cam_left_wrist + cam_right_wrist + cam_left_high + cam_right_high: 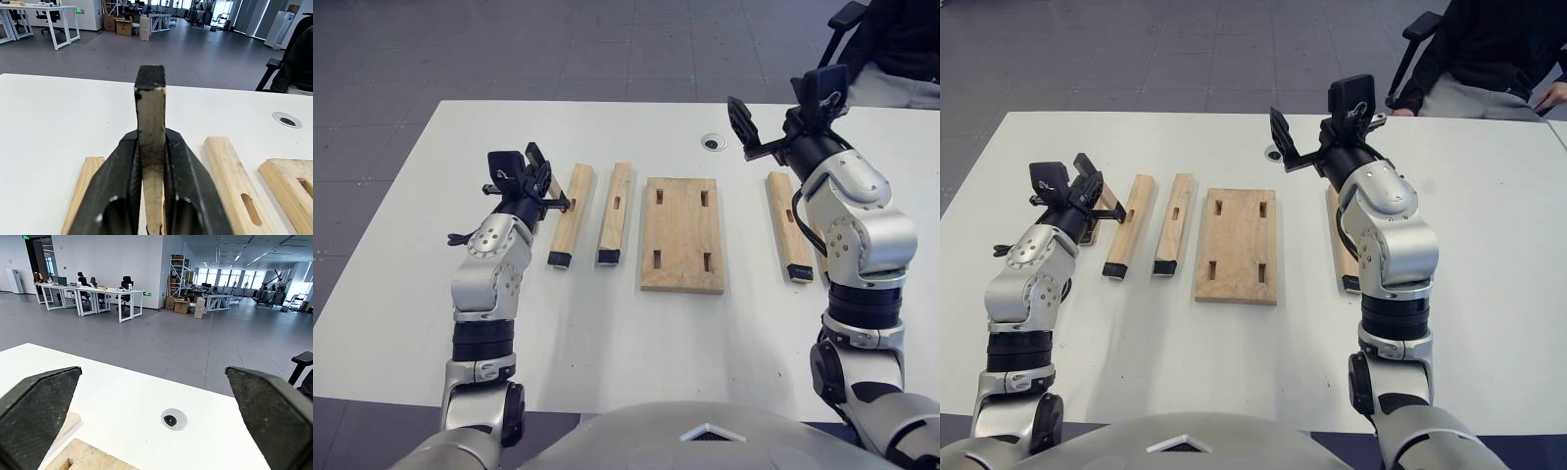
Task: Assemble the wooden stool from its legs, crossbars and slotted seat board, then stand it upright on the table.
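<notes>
- Seat board [682, 233] lies flat in the middle of the white table [440, 157]. Its long axis runs away from the robot, and four slots show, one near each corner. Nothing is fitted into it yet.
- Left gripper [536, 181] is clamped on a short crossbar with black ends [150, 147]. In the left wrist view this crossbar sticks out past the fingertips, with one black end farthest from the wrist.
- From that gripper the seat board lies to the right. A first loose leg [571, 215] and a second loose leg [614, 212] lie on the table between them. Both run parallel to the board, with their caps toward the robot.
- Right gripper [781, 108] is spread wide and holds nothing. It is raised above the table, past the board's far right corner and over the far end of a right-hand leg [790, 230] that lies alongside the board.
- The left arm has the part, so the coming move is likely its own. The left pair of slots [658, 196] is nearer to it.
- The held crossbar would have to turn one black end down toward a slot in a leg.
</notes>
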### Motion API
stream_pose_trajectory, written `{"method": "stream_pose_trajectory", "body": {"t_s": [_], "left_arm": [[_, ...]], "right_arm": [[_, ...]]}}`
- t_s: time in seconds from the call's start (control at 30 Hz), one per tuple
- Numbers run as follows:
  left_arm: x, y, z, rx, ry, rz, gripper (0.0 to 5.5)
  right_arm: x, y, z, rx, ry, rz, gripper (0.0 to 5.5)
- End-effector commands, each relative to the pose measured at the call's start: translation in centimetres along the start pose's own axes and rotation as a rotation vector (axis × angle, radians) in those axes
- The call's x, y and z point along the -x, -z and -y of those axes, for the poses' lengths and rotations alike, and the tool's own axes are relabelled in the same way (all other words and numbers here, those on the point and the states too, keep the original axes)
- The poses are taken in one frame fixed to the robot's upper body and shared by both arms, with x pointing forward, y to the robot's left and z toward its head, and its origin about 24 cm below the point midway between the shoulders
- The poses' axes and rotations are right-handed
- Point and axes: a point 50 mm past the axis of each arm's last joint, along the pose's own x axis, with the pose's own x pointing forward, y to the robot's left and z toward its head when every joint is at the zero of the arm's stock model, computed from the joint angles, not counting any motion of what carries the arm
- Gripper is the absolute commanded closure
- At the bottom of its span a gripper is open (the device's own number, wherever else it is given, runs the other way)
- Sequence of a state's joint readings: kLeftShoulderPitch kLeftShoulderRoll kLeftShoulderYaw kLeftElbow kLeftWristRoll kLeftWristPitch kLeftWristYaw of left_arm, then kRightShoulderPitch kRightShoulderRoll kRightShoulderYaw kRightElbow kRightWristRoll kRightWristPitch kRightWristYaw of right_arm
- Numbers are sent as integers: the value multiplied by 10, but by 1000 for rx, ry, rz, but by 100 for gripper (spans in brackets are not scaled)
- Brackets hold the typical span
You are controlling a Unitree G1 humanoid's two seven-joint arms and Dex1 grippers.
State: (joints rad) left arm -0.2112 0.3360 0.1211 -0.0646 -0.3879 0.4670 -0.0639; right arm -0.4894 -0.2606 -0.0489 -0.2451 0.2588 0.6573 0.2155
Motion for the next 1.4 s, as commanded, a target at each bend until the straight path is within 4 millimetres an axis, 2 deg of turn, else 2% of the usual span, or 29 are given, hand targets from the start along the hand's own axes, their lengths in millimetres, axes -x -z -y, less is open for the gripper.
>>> {"method": "stream_pose_trajectory", "body": {"t_s": [0.03, 0.17, 0.37, 0.67, 0.87, 1.03, 1.13, 1.27, 1.4], "left_arm": [[0, -3, 2, -5, 14, -1, 508], [-1, -7, 3, -10, 20, 8, 508], [-5, 1, 4, 2, 20, -10, 508], [-11, 3, 12, 16, 36, -10, 508], [-4, 18, 8, -42, 19, -48, 508], [12, 57, 13, 12, 2, -129, 508], [18, 74, 15, 119, 2, -193, 508], [19, 86, 15, 129, 12, -255, 508], [20, 87, 17, 76, 22, -269, 508]], "right_arm": [[0, 2, -3, 0, -10, -12, 2], [-1, 2, -4, -1, -13, -12, 2], [-2, 0, -4, -4, -13, -3, 2], [-3, 1, -4, -4, -12, -4, 2], [-2, 0, -3, -1, -7, 0, 2], [-2, -1, -2, 4, -4, 5, 2], [-2, -3, -2, 5, -4, 6, 2], [-3, -4, -3, 5, -8, 7, 2], [-3, -4, -3, 5, -10, 9, 2]]}}
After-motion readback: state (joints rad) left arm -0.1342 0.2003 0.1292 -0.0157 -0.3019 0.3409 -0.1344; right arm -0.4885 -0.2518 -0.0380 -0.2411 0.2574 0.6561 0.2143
